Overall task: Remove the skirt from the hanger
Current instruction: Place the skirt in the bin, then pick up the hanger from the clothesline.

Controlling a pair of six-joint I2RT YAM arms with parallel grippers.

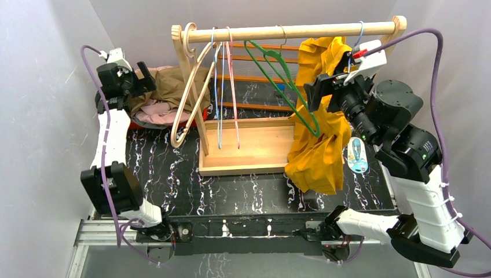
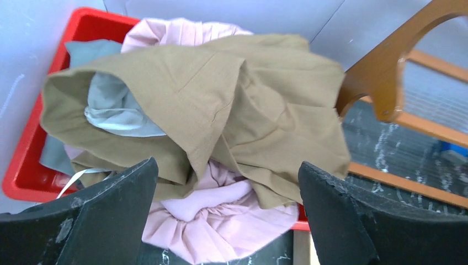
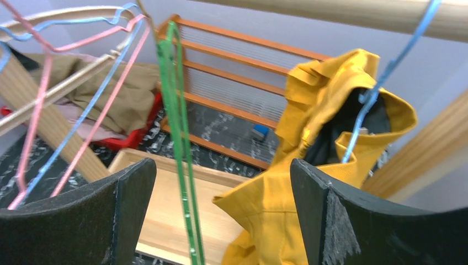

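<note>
Khaki skirt is off hanger, lying in red bin under L gripper, fingers wide & empty; R gripper likewise, by yellow garment; task still under way.

A red plastic bin lies mostly hidden under heaped clothes. The blue wire hanger disappears lower down inside the mustard-yellow skirt.

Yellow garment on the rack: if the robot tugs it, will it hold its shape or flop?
Probably flops: the yellow garment hangs in loose, crumpled folds. Likely light, since a thin blue hanger carries it.
</note>
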